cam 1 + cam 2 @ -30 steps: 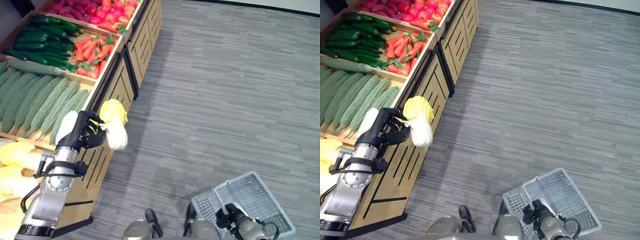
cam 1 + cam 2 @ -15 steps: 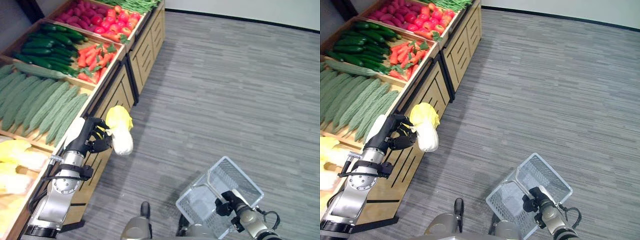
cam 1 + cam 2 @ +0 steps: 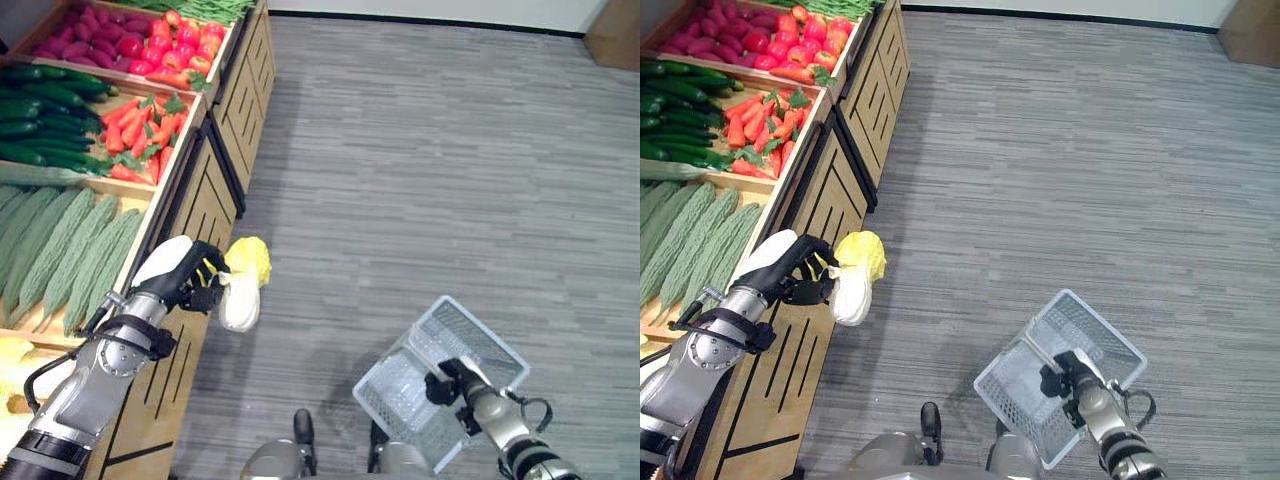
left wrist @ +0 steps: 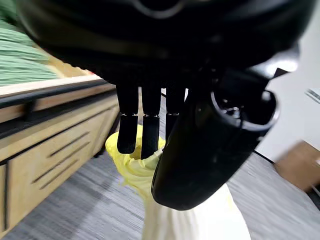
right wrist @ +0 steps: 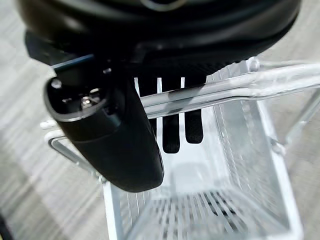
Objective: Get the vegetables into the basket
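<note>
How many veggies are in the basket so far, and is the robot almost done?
None can be seen in the basket yet; what shows of its inside looks empty. In hand: the left hand grips a napa cabbage out past the stand's edge, above the floor, while the right hand holds the basket by its handle. Left to do: bring cabbage and basket together and drop it in, so it's only the start.

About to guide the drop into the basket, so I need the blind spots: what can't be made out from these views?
- Basket bottom: blurred in the right wrist view and half covered by the right robot hand, so contents unclear.
- Cabbage: its lower end is cut off by the left wrist view's edge; the left robot hand covers its near side.
- Yellow produce: cut off by the left eye view's edge.
</note>
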### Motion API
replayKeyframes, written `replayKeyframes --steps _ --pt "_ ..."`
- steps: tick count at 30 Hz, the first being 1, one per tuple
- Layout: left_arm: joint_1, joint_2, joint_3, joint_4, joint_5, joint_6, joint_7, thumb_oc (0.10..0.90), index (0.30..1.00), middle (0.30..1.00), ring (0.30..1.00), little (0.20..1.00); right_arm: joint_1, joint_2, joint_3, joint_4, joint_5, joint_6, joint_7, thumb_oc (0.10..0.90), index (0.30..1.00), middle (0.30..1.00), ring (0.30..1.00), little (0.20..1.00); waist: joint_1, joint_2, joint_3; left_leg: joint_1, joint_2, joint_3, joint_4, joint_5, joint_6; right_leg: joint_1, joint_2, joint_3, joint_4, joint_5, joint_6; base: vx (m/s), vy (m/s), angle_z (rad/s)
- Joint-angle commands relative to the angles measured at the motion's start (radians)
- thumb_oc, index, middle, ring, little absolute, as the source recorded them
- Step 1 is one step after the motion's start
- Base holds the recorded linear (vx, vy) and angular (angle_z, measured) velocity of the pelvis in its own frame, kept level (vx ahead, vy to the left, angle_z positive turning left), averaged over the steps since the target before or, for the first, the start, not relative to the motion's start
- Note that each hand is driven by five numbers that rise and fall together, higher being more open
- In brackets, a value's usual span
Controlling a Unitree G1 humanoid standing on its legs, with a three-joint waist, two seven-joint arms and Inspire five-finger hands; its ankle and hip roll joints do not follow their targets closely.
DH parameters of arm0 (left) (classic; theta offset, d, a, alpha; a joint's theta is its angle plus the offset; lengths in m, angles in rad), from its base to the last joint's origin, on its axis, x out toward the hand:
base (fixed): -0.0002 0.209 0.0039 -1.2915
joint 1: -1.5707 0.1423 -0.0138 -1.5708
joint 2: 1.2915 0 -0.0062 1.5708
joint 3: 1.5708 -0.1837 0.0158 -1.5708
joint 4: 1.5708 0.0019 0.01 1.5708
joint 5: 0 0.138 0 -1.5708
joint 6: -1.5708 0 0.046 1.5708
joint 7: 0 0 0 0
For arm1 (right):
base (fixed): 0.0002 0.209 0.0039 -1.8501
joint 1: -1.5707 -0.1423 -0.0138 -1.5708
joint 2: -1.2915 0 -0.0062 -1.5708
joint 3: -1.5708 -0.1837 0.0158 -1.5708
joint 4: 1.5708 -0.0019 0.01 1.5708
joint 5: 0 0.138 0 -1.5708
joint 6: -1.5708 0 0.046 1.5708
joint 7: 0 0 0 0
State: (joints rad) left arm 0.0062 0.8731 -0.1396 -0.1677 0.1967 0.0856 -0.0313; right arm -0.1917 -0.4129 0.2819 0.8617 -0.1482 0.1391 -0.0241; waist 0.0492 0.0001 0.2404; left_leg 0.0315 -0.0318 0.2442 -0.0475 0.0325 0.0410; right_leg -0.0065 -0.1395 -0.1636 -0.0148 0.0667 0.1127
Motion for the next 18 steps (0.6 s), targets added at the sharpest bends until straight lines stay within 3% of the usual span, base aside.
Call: replayKeyframes --steps 1,10,18 --pt "-0.176 0.026 -0.045 -0.117 0.001 -0.098 -0.006 0.4 0.3 0.3 0.3 0.3 -0.183 -0.06 0.04 -0.036 0.032 -0.05 -0.027 0.4 0.3 0.3 0.3 0.3 0.013 0.012 -0.041 0.014 -0.003 0.001 0.104 -0.179 0.032 -0.017 -0.021 -0.011 0.07 -0.046 0.047 0.0 -0.019 -0.06" --pt "-0.352 -0.038 -0.268 -0.07 -0.008 -0.111 -0.031 0.4 0.3 0.3 0.3 0.3 -0.356 -0.027 0.113 -0.206 0.046 -0.052 -0.059 0.4 0.3 0.3 0.3 0.3 -0.003 0.051 -0.072 0.044 0.006 0.0 0.075 -0.16 0.008 0.024 -0.01 -0.031 0.011 -0.056 0.033 0.03 -0.082 -0.04" --pt "-0.411 -0.137 -0.375 -0.014 0.028 -0.106 -0.034 0.4 0.3 0.3 0.3 0.3 -0.452 0.027 0.161 -0.247 0.067 -0.061 -0.094 0.4 0.3 0.3 0.3 0.3 -0.005 0.071 -0.073 0.043 0.024 -0.007 0.095 -0.155 -0.015 0.05 0.002 -0.046 -0.009 -0.071 0.015 0.03 -0.109 0.05"
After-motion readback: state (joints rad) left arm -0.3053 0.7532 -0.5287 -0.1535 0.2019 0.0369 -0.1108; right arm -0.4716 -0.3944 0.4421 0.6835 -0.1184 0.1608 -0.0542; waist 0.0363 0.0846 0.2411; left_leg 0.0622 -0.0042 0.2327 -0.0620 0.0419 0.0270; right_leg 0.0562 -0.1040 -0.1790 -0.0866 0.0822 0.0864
